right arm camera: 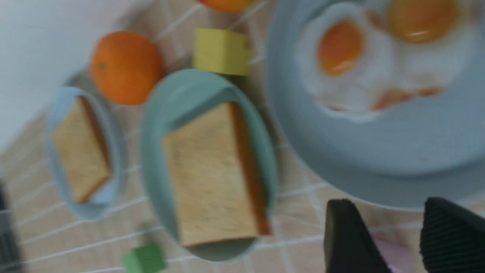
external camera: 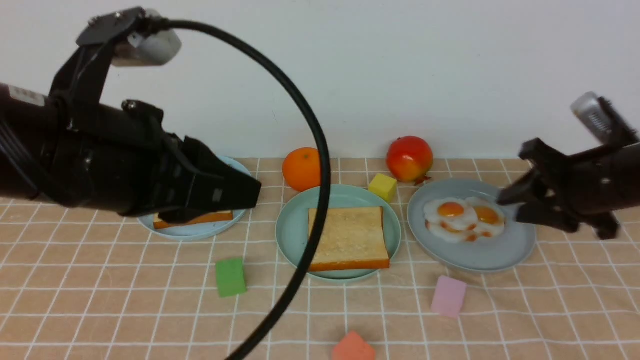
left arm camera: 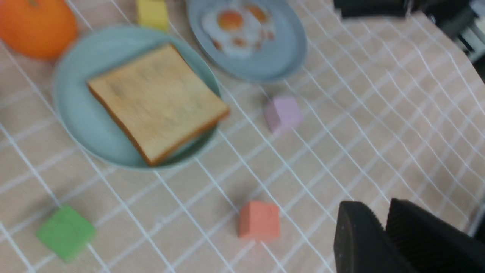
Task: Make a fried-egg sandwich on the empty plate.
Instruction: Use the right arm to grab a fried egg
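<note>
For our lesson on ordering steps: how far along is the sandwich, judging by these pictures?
Done: one toast slice lies on the mint-green plate.
In hand: nothing visible between the right fingers.
Left: the fried eggs are still on the grey-blue plate, so adding egg and the other toast slice likely remains.

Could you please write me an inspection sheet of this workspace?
Surface: tan, white-lined grid tabletop.
Job's things: tan toast slice on round mint-green plate; another slice on pale-blue plate; white fried eggs with orange yolks on grey-blue plate.
Clutter: orange fruit, red-yellow fruit, yellow, green, pink and coral blocks.
Grippers: left, nothing seen between fingers; right open.
Cables: black cable arching before mint-green plate in front view.
Surroundings: plain white wall.
</note>
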Robot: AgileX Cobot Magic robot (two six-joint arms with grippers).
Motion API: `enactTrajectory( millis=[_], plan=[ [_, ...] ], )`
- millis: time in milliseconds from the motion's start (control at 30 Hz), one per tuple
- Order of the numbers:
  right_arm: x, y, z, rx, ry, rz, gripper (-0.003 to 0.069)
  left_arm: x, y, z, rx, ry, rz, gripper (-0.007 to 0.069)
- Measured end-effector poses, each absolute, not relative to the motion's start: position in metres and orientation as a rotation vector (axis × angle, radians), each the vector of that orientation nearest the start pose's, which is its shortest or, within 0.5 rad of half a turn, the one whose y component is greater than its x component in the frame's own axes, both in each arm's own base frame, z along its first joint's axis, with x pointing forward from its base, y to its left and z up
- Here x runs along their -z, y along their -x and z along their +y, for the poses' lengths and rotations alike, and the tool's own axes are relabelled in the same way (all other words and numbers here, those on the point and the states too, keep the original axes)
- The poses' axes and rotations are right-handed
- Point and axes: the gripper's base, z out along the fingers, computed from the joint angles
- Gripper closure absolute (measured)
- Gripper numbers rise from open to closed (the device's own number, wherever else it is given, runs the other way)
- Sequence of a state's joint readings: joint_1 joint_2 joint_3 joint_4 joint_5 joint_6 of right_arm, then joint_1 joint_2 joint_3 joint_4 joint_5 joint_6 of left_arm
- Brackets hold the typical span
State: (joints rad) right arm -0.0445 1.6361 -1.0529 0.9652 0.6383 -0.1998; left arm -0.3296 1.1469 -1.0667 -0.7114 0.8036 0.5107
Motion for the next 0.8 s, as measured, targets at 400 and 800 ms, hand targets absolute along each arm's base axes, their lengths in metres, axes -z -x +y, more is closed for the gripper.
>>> enactTrajectory(
  millis=[400,800],
  plan=[
    [-0.184,-0.374,0.026,-0.973,-0.896,2.324,0.0207,-0.371,-0.207,-0.116,0.734,-0.6,2.154,0.0482],
    [-0.161,-0.384,0.025,-1.038,-1.114,2.259,0.0284,-0.371,-0.207,-0.116,0.734,-0.601,2.155,0.0469]
  ],
)
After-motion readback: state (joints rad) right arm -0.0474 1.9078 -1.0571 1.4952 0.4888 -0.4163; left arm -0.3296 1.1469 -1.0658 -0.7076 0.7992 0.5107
